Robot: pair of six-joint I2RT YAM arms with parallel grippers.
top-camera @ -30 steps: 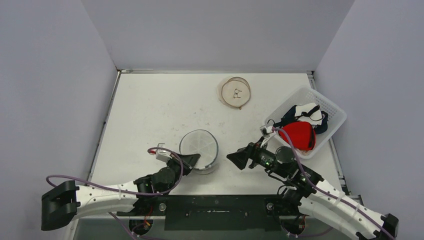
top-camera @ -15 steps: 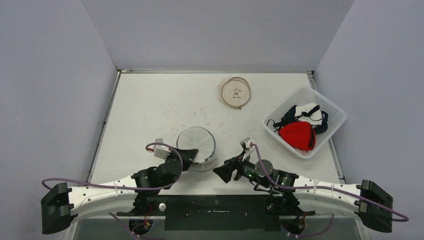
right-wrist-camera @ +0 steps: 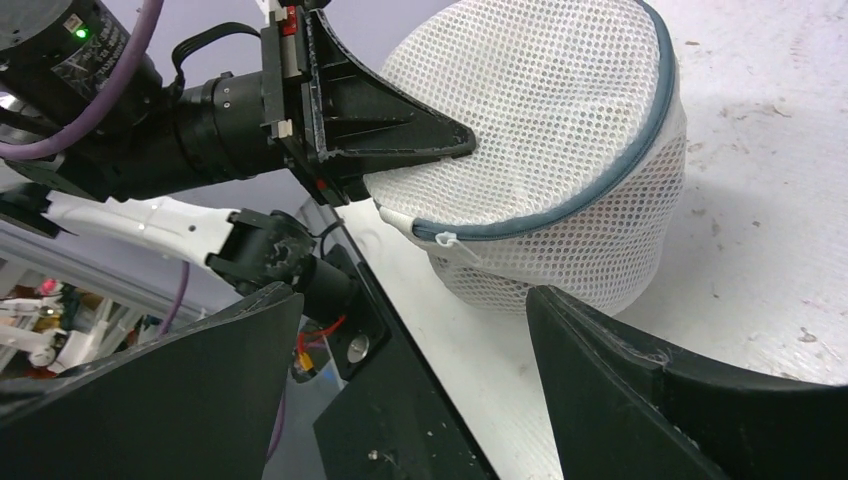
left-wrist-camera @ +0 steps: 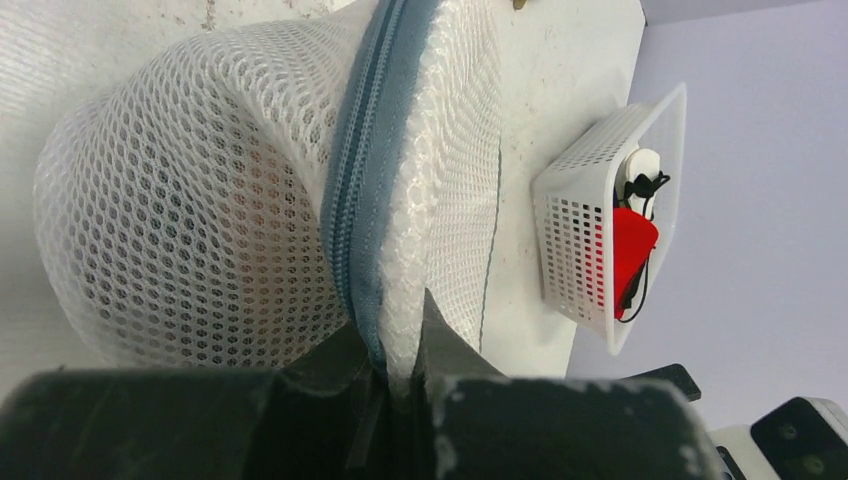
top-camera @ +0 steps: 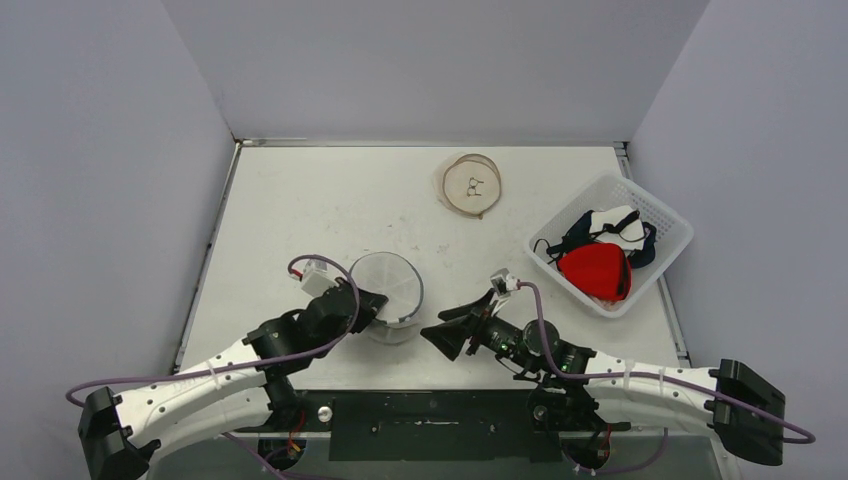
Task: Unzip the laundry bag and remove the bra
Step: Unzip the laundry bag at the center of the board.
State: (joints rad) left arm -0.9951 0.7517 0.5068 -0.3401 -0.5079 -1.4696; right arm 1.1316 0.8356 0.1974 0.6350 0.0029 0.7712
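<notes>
Near the table's (top-camera: pixel 300 200) front edge, the round white honeycomb-mesh laundry bag (top-camera: pixel 392 290) stands like a squat drum, its grey zipper (left-wrist-camera: pixel 362 170) ringing the top. The left gripper (top-camera: pixel 380 304) pinches the mesh beside that zipper; the right gripper (top-camera: pixel 440 333) hovers close by, fingers spread wide.

Bright, even light from overhead, no glare. Desk (top-camera: pixel 300 200) washed pale, w/ only soft, short shadows under left claw (top-camera: pixel 383 301) & right claw (top-camera: pixel 437 340). Top view sharp, slight wide-angle lean at edges. Left wrist: claw fingers (left-wrist-camera: pixel 450 365) dark, blurred; mesh bag (left-wrist-camera: pixel 230 200) just ahead of claw crisp. Right wrist: fingers (right-wrist-camera: pixel 650 390) black, soft-edged; bg beyond left claw out of focus.
</notes>
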